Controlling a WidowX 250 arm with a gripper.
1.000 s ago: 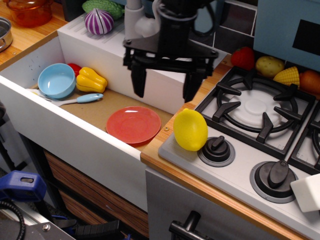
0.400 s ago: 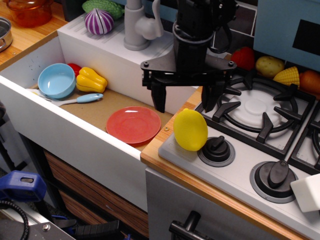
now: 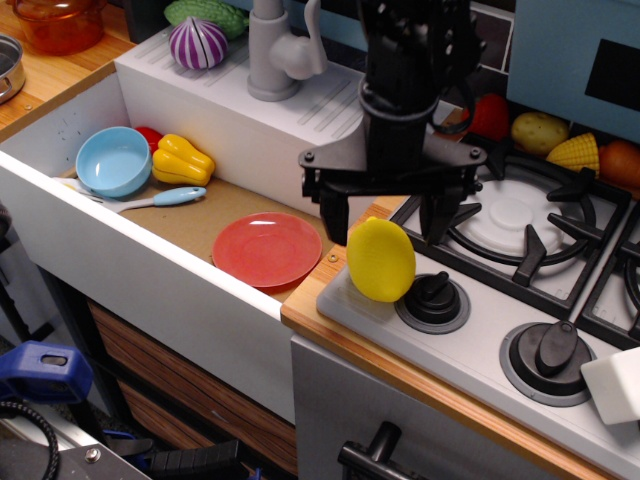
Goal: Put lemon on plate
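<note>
Bowl [image 3: 113,160], yellow pepper [image 3: 180,160] and spoon [image 3: 160,199] lay at the left end of the sink [image 3: 120,255], untouched over the last second. The plate [image 3: 267,249] sat bare on the sink floor, just left of the counter edge, exactly where it had been.

The lemon [image 3: 380,259] stood on the stove's front panel [image 3: 470,350], leaning against the left knob [image 3: 433,292]; it had not shifted either.

What changed was me. A second earlier my claw [image 3: 385,212] hung over the sink's back wall, left of the lemon and well above it. Since then I had travelled right and dropped, so that my two fingers [image 3: 332,210] now straddled the lemon's upper end (left one beside its top-left, right one behind it near the burner grate [image 3: 510,215]). Jaws spread wide, nothing gripped; whether a finger already touched the fruit I could not tell.

Judgement: approach nearly complete, grasp not yet made. Remaining: descend a little, close on the lemon, lift, carry left over the counter lip, set down on the plate. Risk: smooth rounded skin, could squirt out or roll off the knob.
</note>
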